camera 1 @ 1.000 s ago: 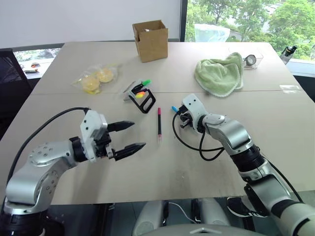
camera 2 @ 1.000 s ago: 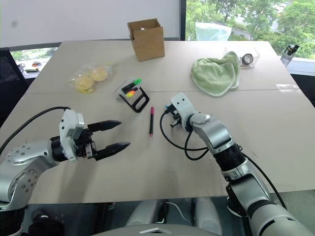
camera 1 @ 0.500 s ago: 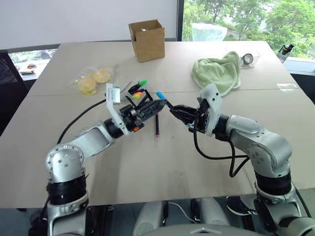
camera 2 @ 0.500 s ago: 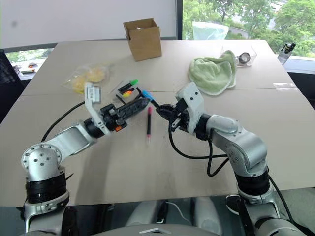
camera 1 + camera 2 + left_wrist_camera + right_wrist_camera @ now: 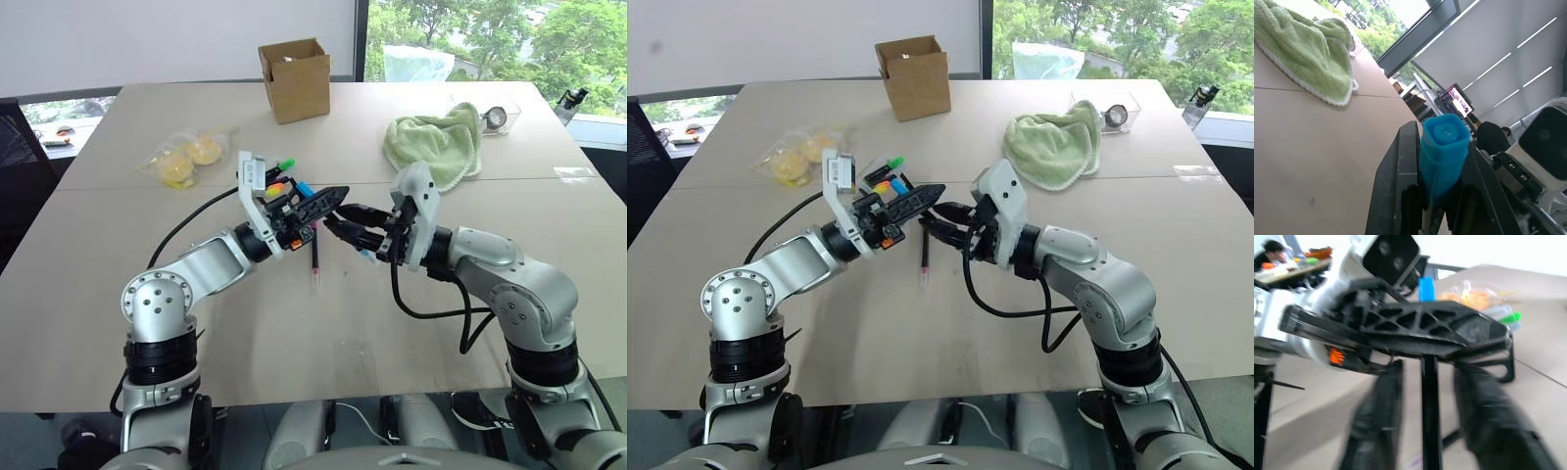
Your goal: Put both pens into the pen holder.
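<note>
The left gripper (image 5: 328,199) is clamped on the thin, rigid, black-barrelled blue-capped pen (image 5: 1442,152); the right gripper (image 5: 343,223) stands parted around its barrel. Light and slippery: grip mid-barrel.

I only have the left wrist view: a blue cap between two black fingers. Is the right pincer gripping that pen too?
Observer: No. The left pincer is clamped on the blue pen. The right pincer has its fingers apart on either side of the barrel.
Operator: Where's the other pen?
Observer: The magenta pen lies flat on the table, under the two pincers.
Operator: And the holder?
Observer: The pen holder lies on its side on the table just beyond the left pincer, with a green highlighter sticking out of it.
</note>
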Robot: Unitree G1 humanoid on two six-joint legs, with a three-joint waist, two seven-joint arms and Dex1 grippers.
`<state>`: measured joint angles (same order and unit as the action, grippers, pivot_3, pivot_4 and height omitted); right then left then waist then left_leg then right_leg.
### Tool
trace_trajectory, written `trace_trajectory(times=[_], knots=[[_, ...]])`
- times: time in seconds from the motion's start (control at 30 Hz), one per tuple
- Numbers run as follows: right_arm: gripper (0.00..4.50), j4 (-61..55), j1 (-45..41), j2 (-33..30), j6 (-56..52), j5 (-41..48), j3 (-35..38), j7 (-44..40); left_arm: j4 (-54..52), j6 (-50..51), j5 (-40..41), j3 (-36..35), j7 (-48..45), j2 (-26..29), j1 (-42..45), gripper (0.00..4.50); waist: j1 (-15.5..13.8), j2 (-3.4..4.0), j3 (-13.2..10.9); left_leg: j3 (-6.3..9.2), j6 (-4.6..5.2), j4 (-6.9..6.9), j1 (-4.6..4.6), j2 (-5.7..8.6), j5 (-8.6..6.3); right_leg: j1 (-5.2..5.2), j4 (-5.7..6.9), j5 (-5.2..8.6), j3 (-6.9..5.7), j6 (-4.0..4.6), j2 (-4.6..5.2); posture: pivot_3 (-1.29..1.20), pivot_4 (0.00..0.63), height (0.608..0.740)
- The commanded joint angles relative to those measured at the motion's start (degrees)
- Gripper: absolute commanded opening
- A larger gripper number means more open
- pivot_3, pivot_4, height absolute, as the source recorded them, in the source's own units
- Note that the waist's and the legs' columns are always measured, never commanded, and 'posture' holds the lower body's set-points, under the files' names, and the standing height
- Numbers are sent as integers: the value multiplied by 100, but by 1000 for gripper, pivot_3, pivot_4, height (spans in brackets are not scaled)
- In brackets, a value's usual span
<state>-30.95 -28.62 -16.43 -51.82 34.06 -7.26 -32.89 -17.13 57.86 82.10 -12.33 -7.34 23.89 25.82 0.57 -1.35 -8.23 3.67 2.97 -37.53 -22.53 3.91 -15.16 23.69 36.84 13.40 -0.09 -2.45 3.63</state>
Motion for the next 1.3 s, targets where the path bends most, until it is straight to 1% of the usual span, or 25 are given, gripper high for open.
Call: trace_trajectory(times=[0.03, 0.07, 0.1, 0.13, 0.23, 0.3, 0.4, 0.43, 0.53, 0.67, 0.83, 0.93, 1.23, 1.3], knots=[[3127, -517, 363, -738, 290, 149, 494, -468, -543, -359, -762, 13, -422, 552, 416, 8, -45, -1, -1, 1, 0, 0, -1, 2, 0, 1, -1, 0, -2, 0, 2, 0, 150, 740], [3617, -614, 490, -988, 345, 175, 637, -582, -671, -469, -1030, 53, -580, 738, 517, 8, -60, 0, -1, 3, 0, 0, -3, 4, 0, 0, -4, 0, -4, 0, 3, 0, 150, 740], [3980, -721, 622, -1276, 421, 197, 804, -727, -860, -592, -1382, 157, -792, 993, 627, 8, -75, 0, -1, 3, 0, 0, -5, 5, 0, 1, -5, 0, -4, 0, 4, 0, 150, 740], [4486, -813, 728, -1491, 489, 229, 945, -828, -1030, -721, -1694, 258, -979, 1205, 701, 8, -85, 2, -5, 2, 1, 0, -7, 6, 0, 0, -6, 0, -3, 0, 5, 0, 150, 740], [4500, -1022, 989, -1977, 618, 378, 1382, -1009, -1491, -1133, -2677, 576, -1297, 1738, 941, 8, -82, 3, -4, -2, 1, 8, -6, 5, -1, 1, -10, 0, 2, 0, 4, 0, 150, 740], [4500, -1105, 1139, -2264, 717, 333, 1559, -1100, -1845, -1464, -3812, 1064, -1238, 2198, 1157, 8, -91, 3, -5, -2, 0, 13, -4, -1, 0, 1, -10, 0, 2, 0, 0, 0, 150, 740], [4500, -1211, 1307, -2580, 901, 266, 1666, -1163, -1940, -1784, -4920, 1655, -1469, 2698, 1496, 8, -105, 3, -6, -5, 0, 15, -4, -3, 0, 0, -10, 1, 5, 1, -2, 0, 150, 740], [4500, -1225, 1333, -2647, 963, 237, 1667, -1164, -1868, -1984, -5255, 1806, -1550, 2754, 1571, 8, -117, 2, -6, -9, 0, 16, -2, -4, 0, -1, -11, 1, 8, 0, -2, 0, 150, 740], [4500, -1203, 1371, -2793, 1081, 182, 1674, -1138, -1504, -2363, -6275, 2286, -1517, 2733, 1739, 8, -141, 1, -6, -10, 1, 13, -2, -4, -1, -4, -11, 1, 8, 0, -1, 0, 150, 740], [4500, -1097, 1379, -2908, 1162, 61, 1647, -1068, -1201, -2959, -7386, 2749, -1619, 2690, 1597, 8, -142, -2, -8, -9, 1, 11, -9, -4, -1, -1, -13, 0, 7, 0, 0, 0, 150, 740], [4500, -1124, 1378, -2951, 1146, 19, 1655, -977, -783, -3105, -8150, 2941, -1580, 2296, 1523, 8, -146, -5, -10, -6, 1, 9, -13, -4, -1, 0, -13, 0, 3, -1, 0, 0, 150, 740], [4500, -1175, 1359, -2957, 1126, 42, 1710, -894, -612, -3087, -8358, 2923, -1686, 2118, 1495, 8, -145, -5, -10, -5, 2, 8, -14, -4, -1, -1, -12, 0, 2, -1, 0, 0, 150, 740], [4500, -1344, 1387, -2969, 1245, 119, 1850, -761, -92, -3229, -8608, 2819, -1957, 1613, 1289, 8, -146, -5, -10, -2, 2, 3, -14, -4, -1, -1, -9, 0, -2, -2, 1, 0, 150, 740], [4500, -1362, 1406, -2966, 1253, 117, 1866, -744, 78, -3051, -8584, 2719, -1968, 1490, 1306, 8, -149, -6, -10, -1, 2, 1, -14, -4, -1, -2, -8, 0, -3, -2, 1, 0, 150, 740]])
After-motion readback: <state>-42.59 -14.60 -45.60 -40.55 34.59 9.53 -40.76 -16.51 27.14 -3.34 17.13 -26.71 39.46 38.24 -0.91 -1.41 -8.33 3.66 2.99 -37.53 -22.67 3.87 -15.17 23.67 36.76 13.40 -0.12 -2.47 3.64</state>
